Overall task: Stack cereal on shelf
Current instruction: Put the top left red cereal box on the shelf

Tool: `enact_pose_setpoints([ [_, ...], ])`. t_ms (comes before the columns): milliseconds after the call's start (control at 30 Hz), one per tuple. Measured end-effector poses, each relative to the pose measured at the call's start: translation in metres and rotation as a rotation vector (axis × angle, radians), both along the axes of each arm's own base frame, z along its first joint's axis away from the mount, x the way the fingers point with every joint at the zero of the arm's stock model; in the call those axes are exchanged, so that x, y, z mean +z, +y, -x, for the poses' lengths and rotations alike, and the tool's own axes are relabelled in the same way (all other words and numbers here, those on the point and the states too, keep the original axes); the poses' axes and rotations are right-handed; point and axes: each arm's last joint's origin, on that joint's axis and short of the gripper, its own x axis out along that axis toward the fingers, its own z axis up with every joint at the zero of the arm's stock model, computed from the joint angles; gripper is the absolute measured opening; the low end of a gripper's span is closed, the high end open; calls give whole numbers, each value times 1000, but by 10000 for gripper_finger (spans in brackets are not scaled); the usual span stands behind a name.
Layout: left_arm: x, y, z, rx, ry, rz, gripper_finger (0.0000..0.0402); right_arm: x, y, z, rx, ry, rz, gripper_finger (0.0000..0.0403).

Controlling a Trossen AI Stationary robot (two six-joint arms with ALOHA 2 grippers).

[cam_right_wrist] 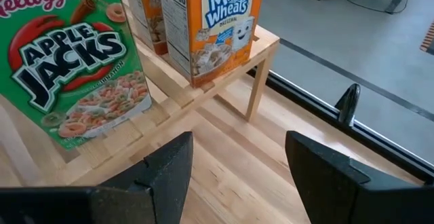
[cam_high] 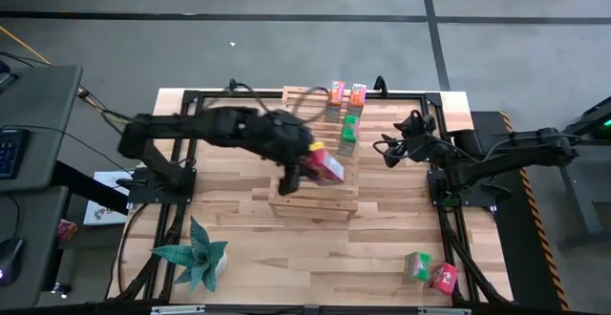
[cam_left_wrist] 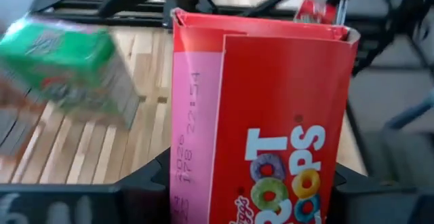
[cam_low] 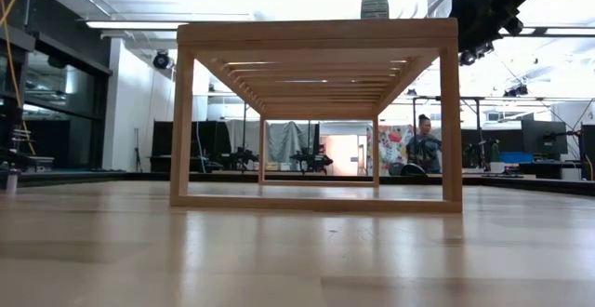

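L arm reaches over the shelf (cam_high: 315, 200) w/ left gripper (cam_high: 298, 177) clamped on a red cereal box (cam_high: 327, 166) above its mid slats, fingertips hidden behind it, while right gripper (cam_high: 389, 150) waits beside the shelf, fingers spread, empty.

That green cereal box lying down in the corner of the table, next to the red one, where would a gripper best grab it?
Probably from straight above, fingers closing across the two long narrow sides of the green box. It looks to lie flat on the table, broad face up. The red box sits close on one side, so the side facing away from it gives more room.
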Motion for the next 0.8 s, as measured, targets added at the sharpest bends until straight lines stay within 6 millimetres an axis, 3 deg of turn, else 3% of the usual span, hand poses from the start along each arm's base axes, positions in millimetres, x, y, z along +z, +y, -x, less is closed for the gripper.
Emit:
enact_pose_setpoints([
  [167, -19, -6, -37, -130, 30, -141, 167, 0, 0, 0, 10, 12, 10, 229],
  [367, -47, -4, -61, -188, 95, -254, 168, 0, 0, 1, 19, 28, 18, 229],
  [500, -57, -4, -67, -200, 118, -299, 168, 0, 0, 1, 20, 29, 18, 229],
  [800, -57, -4, -69, -226, 107, -328, 168, 0, 0, 1, 20, 28, 18, 229],
])
